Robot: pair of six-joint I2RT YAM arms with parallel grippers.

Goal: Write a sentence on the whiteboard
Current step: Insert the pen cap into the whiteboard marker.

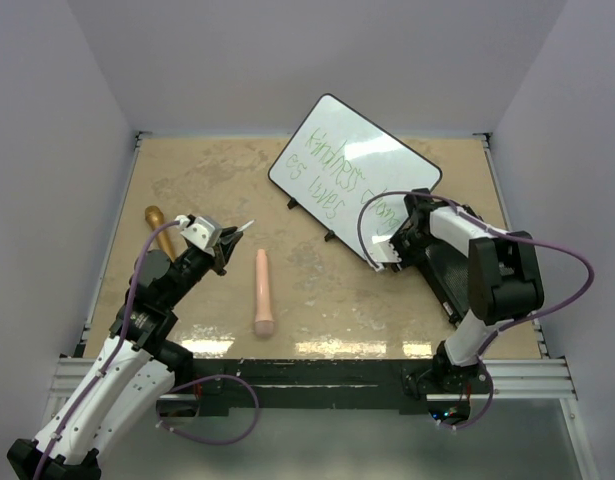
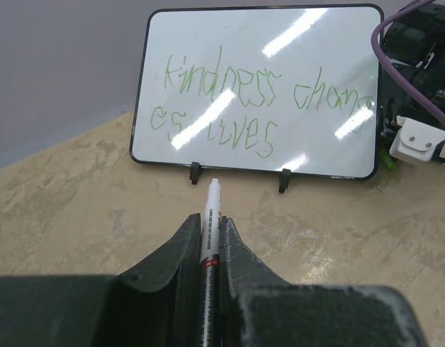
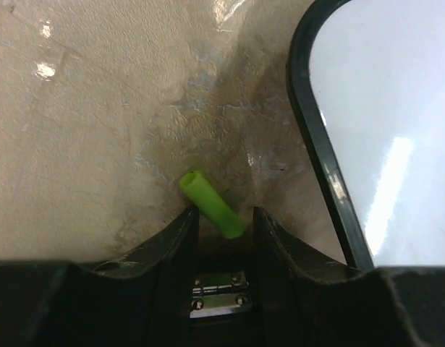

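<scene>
Reading "kindness changes lives" — green sentence (image 2: pixel 252 90)

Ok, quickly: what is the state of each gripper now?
Left gripper: closed on the marker.
Right gripper: jaws around the green cap; grip cannot be told.

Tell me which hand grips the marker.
The left hand, shut on the white marker; the right hand holds only a green cap.
</scene>
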